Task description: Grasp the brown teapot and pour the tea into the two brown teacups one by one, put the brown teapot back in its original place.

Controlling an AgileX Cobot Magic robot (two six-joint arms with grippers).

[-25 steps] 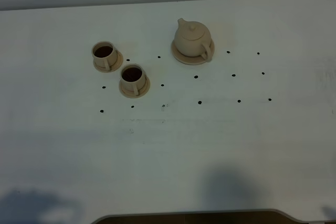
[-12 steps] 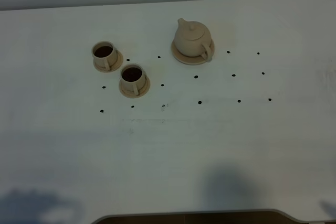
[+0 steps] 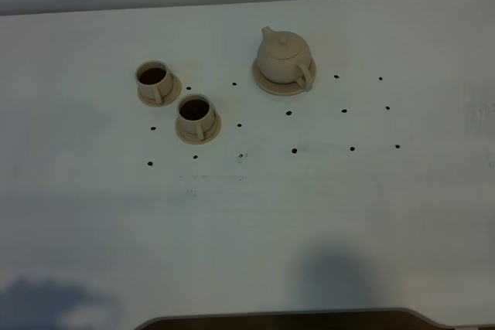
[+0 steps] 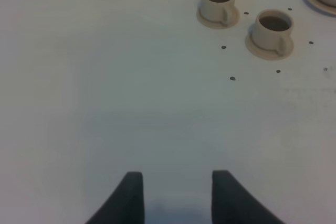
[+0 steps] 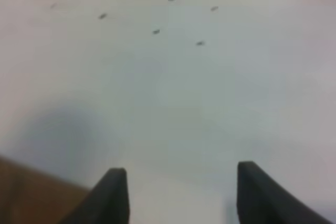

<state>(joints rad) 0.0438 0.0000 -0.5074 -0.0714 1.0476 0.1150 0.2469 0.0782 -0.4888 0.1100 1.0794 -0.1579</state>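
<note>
The pale tan teapot [image 3: 284,57] stands upright on its round saucer [image 3: 269,86] at the back of the white table, handle towards the front right. Two small tan teacups on saucers stand to its left: one further back [image 3: 153,79], one nearer [image 3: 195,113]. Both hold dark reddish-brown tea [image 3: 194,109]. The cups also show in the left wrist view [image 4: 217,2] [image 4: 273,29]. My left gripper [image 4: 176,195] is open and empty, far from the cups. My right gripper [image 5: 176,195] is open and empty over bare table. Neither arm shows in the exterior high view.
Small black dots [image 3: 294,150] mark the white table [image 3: 247,214] around the cups and teapot. The table's front edge with a dark cut-out [image 3: 286,321] runs along the bottom of the exterior view. A brown floor patch [image 5: 26,192] shows in the right wrist view.
The faint shadow at the exterior view's lower right corner has slipped out of view. The teapot and cups have not moved.
</note>
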